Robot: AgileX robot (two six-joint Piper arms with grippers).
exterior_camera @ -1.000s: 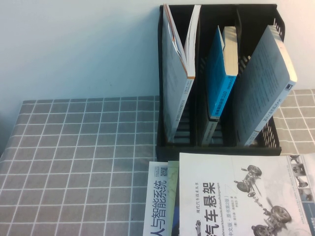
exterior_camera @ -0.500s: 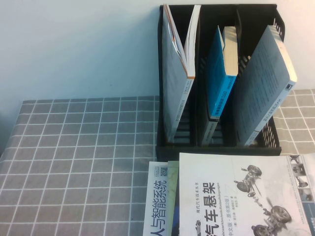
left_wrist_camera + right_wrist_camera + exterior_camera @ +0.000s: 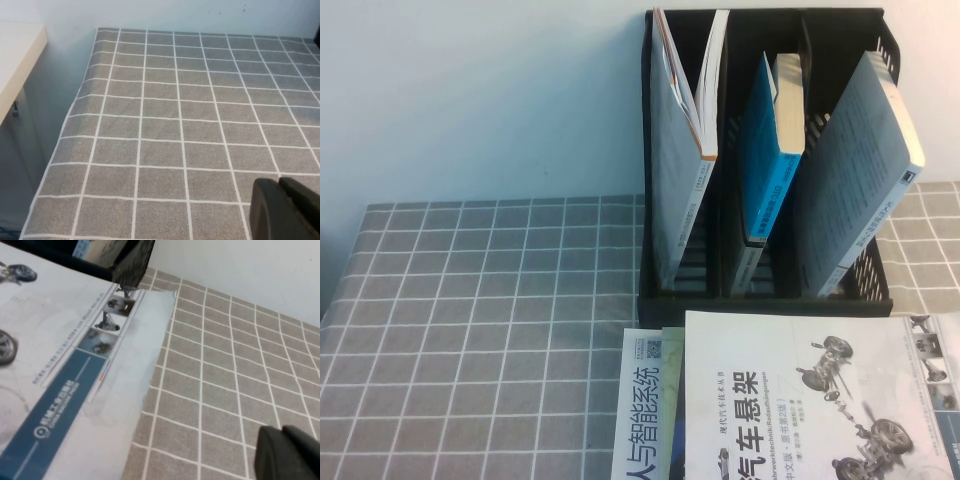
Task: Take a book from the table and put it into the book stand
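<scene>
The book (image 3: 810,400), white with a bold black title and grey pictures of car parts, lies flat on the table (image 3: 470,300) just in front of the black book stand (image 3: 765,292), on top of other books. Neither gripper shows in the high view. In the right wrist view my right gripper (image 3: 282,430) is shut and empty over bare grid cloth, off the book (image 3: 50,365) and beside its edge, with the book stand's corner (image 3: 131,262) beyond it. My left gripper (image 3: 279,182) is shut and empty above the cloth near the table's left side.
Each of the stand's three slots holds a leaning book: a pale one (image 3: 680,150), a blue one (image 3: 765,160), a grey-blue one (image 3: 855,180). A white book with blue lettering (image 3: 638,410) sticks out under the task book. A pale shelf (image 3: 17,60) stands beyond the table's left edge.
</scene>
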